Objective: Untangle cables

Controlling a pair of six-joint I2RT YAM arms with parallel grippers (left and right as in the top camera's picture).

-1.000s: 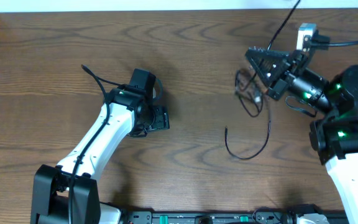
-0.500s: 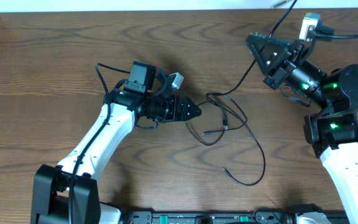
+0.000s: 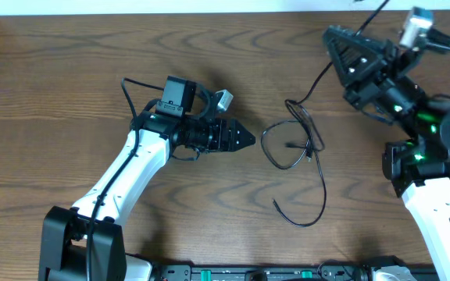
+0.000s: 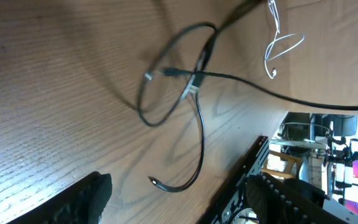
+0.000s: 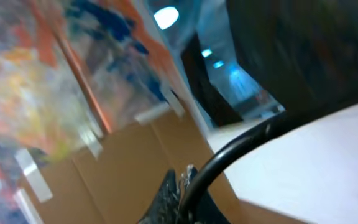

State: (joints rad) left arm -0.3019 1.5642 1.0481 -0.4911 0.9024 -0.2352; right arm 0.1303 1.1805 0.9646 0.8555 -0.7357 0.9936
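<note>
Big brown wooden desk (image 3: 69, 70) with two white arms working over it. The left arm comes in from the near-left corner and lies low and flat. Its left hand (image 3: 242, 138) points straight across at the tangle, fingers spread wide with nothing between them, just beside the loop but not touching it. The right arm is reared up at the far right, and the right hand (image 3: 347, 53) looks lifted off the desk and pinched tight. Its own camera is blurry, but a black cord runs right out from the fingertips, so I reckon it's got the black cable (image 4: 200, 140) by the far stretch

From that hand the cable slopes down to the middle of the desk and throws a loose loop that crosses itself. The tail then curls toward the near edge and ends in a free plug (image 3: 275, 202). It's thin, limp stuff that weighs nothing, so it'll flop and slide on the wood, and yanking it would probably just tighten the crossing. My guess is the best grab for the left hand is the loop beside the crossing, or the tail, not the tiny silvery plug (image 4: 191, 91) sitting right at the crossing

The white cable (image 4: 277, 46) shows from the left wrist and at the overhead view's right edge, a small squiggle well apart from the black one on a paler surface, and I can't tell if that's the desk
</note>
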